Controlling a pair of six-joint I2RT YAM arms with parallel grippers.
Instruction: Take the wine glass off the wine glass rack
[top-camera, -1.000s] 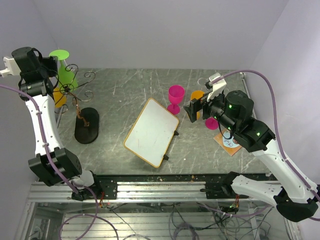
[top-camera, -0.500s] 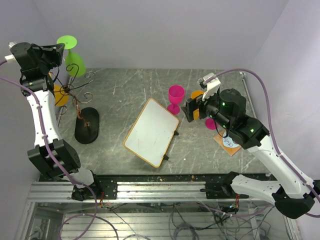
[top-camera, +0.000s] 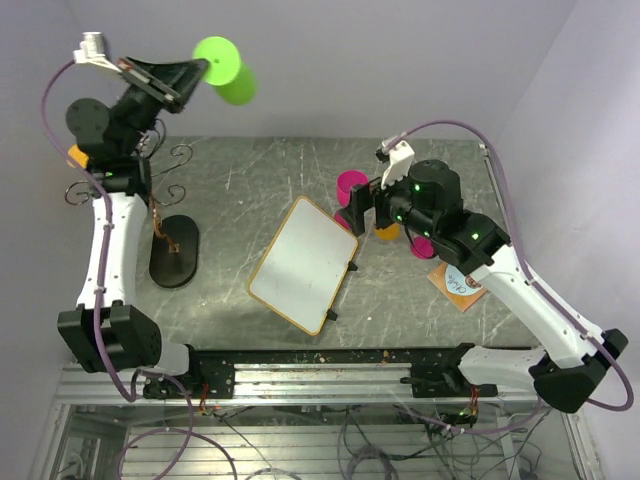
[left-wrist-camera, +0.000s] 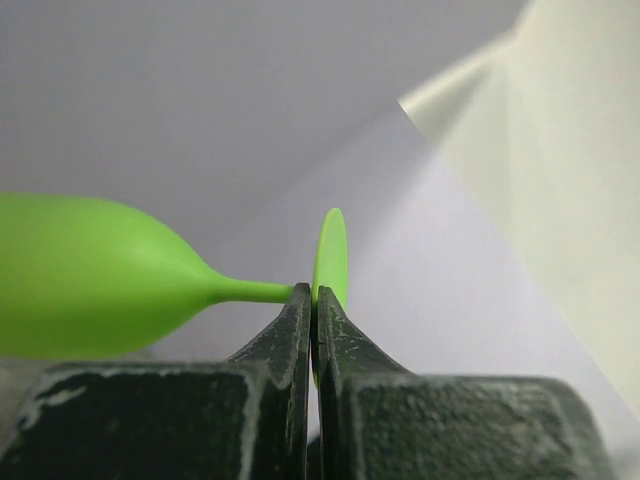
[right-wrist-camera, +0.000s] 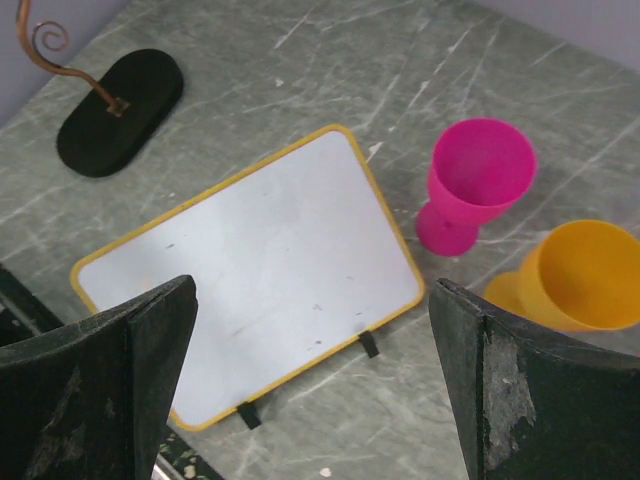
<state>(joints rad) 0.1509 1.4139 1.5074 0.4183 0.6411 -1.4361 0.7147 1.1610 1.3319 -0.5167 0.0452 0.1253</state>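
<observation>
The left fingers (left-wrist-camera: 292, 335), pinching the foot of the green wine glass (top-camera: 222, 70), have lifted it high off the wine glass rack (top-camera: 173, 255); the right fingers (right-wrist-camera: 120, 380) are wide open.

I'm working in a robotics lab cell. Plain pale walls (top-camera: 350, 60) box in a scuffed grey table (top-camera: 260, 180), my arms (top-camera: 108, 240) bolt to an aluminium rail (top-camera: 320, 375) along its near edge, and purple cables (top-camera: 549, 245) loop beside it.
</observation>
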